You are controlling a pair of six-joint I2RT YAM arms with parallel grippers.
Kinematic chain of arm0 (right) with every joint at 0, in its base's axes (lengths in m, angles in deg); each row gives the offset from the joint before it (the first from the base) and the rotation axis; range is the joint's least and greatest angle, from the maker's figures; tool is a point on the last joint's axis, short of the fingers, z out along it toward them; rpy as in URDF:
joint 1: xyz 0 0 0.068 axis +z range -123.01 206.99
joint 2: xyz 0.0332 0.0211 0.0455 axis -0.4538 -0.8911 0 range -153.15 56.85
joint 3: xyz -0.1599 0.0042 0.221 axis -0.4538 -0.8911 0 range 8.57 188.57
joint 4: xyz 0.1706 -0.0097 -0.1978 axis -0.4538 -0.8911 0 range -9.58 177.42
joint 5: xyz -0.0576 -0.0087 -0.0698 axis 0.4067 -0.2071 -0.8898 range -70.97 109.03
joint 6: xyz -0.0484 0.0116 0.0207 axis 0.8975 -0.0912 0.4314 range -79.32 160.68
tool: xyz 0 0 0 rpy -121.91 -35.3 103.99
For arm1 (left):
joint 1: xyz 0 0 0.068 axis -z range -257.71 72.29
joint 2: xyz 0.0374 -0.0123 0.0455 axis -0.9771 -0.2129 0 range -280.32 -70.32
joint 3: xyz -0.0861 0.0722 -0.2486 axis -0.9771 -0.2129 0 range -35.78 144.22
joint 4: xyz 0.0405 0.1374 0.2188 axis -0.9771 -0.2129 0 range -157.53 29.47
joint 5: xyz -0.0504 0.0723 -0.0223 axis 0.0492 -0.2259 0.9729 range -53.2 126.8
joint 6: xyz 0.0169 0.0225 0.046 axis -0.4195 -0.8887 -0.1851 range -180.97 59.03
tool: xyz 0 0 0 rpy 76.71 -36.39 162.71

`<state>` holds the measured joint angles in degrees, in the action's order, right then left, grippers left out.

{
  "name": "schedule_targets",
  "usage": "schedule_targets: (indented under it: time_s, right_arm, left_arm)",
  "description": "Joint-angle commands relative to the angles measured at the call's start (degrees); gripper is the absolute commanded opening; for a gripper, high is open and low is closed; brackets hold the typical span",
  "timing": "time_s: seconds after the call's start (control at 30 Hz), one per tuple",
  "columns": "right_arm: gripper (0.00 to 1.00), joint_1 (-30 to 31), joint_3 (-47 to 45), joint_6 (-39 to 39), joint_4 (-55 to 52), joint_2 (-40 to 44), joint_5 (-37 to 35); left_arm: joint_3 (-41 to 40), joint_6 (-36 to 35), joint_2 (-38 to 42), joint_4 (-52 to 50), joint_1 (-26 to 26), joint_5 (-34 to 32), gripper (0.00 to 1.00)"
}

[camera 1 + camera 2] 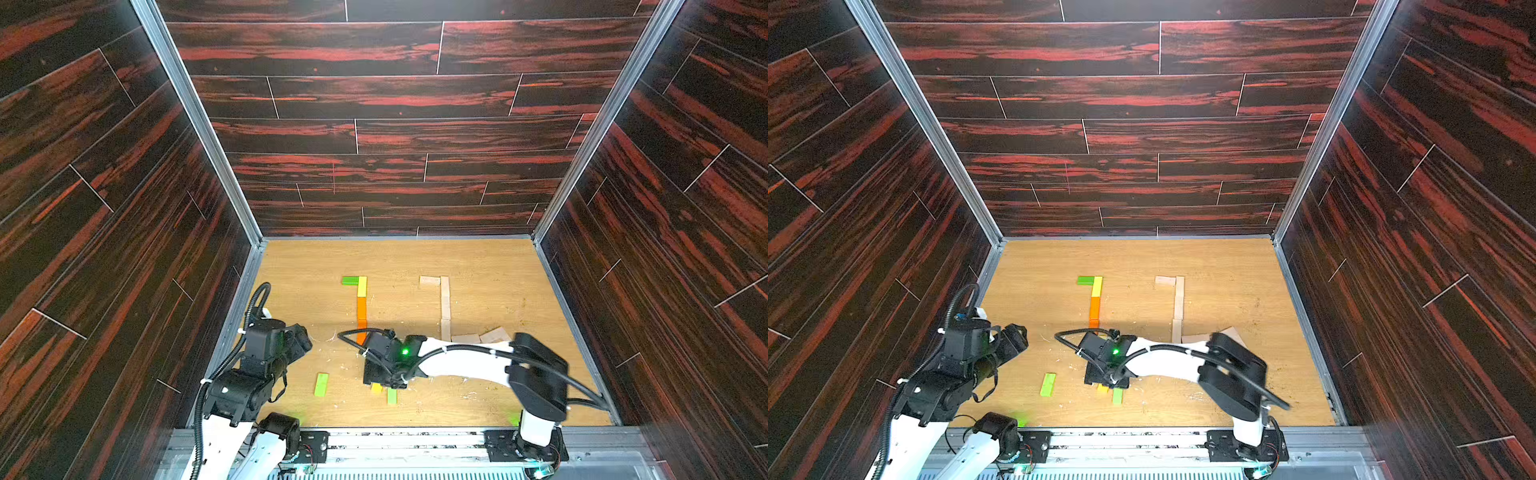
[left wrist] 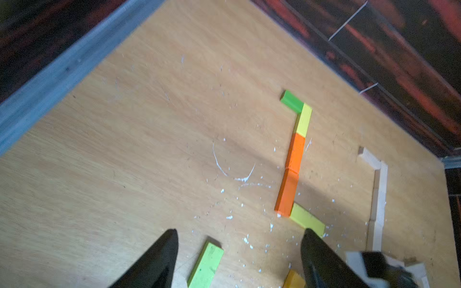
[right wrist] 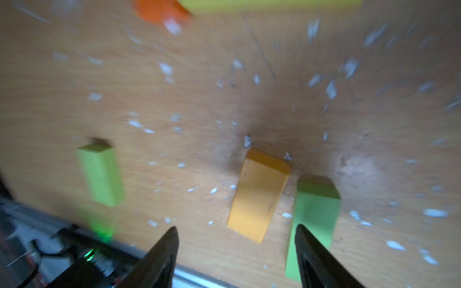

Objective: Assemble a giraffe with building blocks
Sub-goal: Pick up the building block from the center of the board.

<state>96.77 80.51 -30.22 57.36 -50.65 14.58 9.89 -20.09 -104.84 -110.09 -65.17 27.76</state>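
The right jaws stand apart, clamped on nothing, low over an amber block [image 3: 259,197] close to the tabletop's [image 1: 490,266] near edge. One finger [image 3: 316,259] overlaps a green block [image 3: 314,214] that lies just right of the amber one, with a narrow gap between them. Left of the pair, a light green block [image 1: 321,384] lies alone with open tabletop all round, near the metal rail [image 1: 415,434] along the near edge. The left jaws are apart and empty, held above the tabletop by the left wall [image 1: 124,249]. A coloured row [image 1: 362,308] runs from mid-tabletop toward the near side. A dark green block [image 1: 350,281] juts left at its far end, and a yellow block [image 2: 308,219] touches its near end, angled right. Well to the right, pale planks [image 1: 445,297] form a matching row, its near end partly hidden by the right arm [image 1: 457,361]. Bare tabletop stretches from both rows to the far wall [image 1: 395,199].
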Motion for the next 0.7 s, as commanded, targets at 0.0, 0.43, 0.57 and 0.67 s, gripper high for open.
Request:
schedule_targets:
  time_s: [0.0, 0.43, 0.57, 0.67]
  right_arm:
    - [0.74, 0.36, 2.82, -3.28, -2.71, -2.3, 1.27]
    - [0.68, -0.21, 11.91, -3.28, -11.66, -10.3, 2.49]
    - [0.68, 0.27, 12.97, -3.37, -13.34, -9.09, 0.0]
    - [0.69, 1.18, 14.34, -3.85, -15.79, -8.41, -2.4]
  left_arm:
    - [-0.88, -0.47, 0.05, 0.43, -0.32, 1.09, 0.8]
    - [-1.55, -0.98, 0.95, 1.74, -0.27, 1.32, 0.8]
    - [-1.81, -1.29, 0.86, 2.12, -0.29, 1.67, 0.8]
    - [-1.85, -1.51, 0.69, 2.34, -0.29, 1.86, 0.8]
